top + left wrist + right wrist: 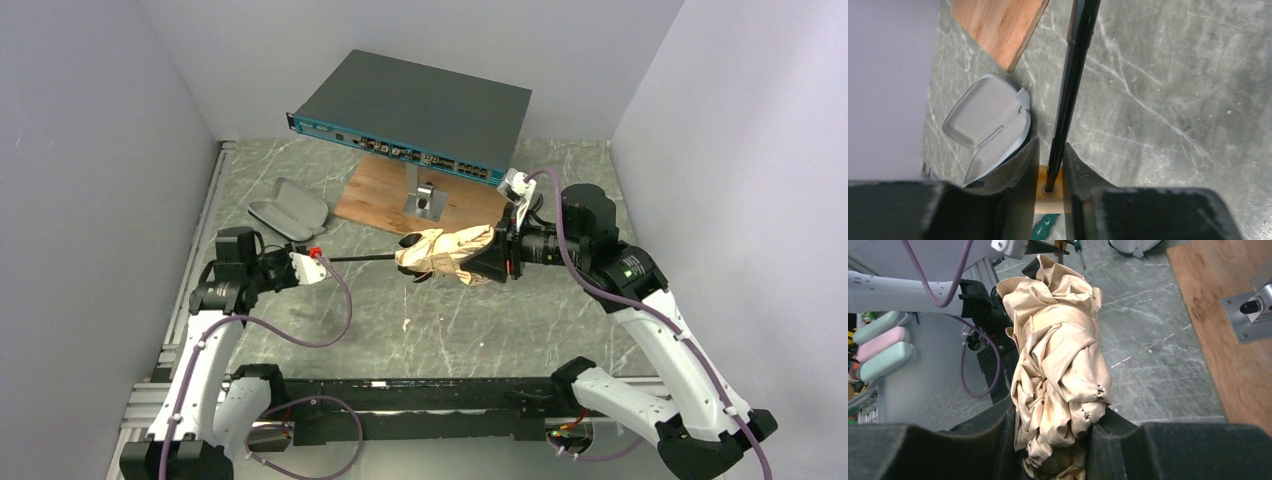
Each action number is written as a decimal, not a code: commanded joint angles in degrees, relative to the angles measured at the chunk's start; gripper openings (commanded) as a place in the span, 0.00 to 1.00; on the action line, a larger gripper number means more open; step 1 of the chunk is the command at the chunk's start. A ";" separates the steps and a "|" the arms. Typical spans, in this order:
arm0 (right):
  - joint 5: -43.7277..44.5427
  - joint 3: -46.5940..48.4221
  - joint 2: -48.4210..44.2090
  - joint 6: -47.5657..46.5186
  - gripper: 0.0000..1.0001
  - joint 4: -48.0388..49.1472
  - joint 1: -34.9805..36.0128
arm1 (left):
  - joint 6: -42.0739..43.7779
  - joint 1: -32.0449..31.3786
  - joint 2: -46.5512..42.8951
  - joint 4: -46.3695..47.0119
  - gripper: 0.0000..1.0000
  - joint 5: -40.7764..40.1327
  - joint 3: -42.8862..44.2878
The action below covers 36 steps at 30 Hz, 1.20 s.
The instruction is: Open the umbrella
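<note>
The umbrella (pixel 445 252) hangs at a slant above the table, stretched between both arms. Its wrinkled tan canopy (pixel 1058 355) is still folded, and my right gripper (pixel 1053 415) is shut around the bundle at its far end. The thin black shaft (pixel 1068 100) runs left from the canopy into the small cream handle (pixel 1050 192). My left gripper (pixel 1051 155) is shut on that handle, with a finger (pixel 1020 165) pressed against each side. From above, the left gripper (pixel 312 262) and right gripper (pixel 490 258) face each other along the shaft (pixel 365 258).
The umbrella's grey oval case (pixel 288 208) lies open on the marble table (pixel 450 320) at the back left, just beside the left gripper. A grey-teal network switch (pixel 415 112) sits raised on a metal post over a wooden board (pixel 385 195). White walls close in both sides.
</note>
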 commanded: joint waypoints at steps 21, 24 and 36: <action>-8.42 -7.49 -0.62 4.53 0.00 21.58 -2.74 | -20.81 -23.38 5.13 -17.17 0.96 11.88 31.75; -8.58 -7.64 0.41 5.11 0.00 21.56 -2.49 | -23.97 -28.67 7.99 -16.27 0.88 11.39 36.47; -3.26 -7.83 1.08 4.56 0.00 21.92 1.65 | -28.55 -51.98 17.57 -10.78 0.51 -2.00 49.28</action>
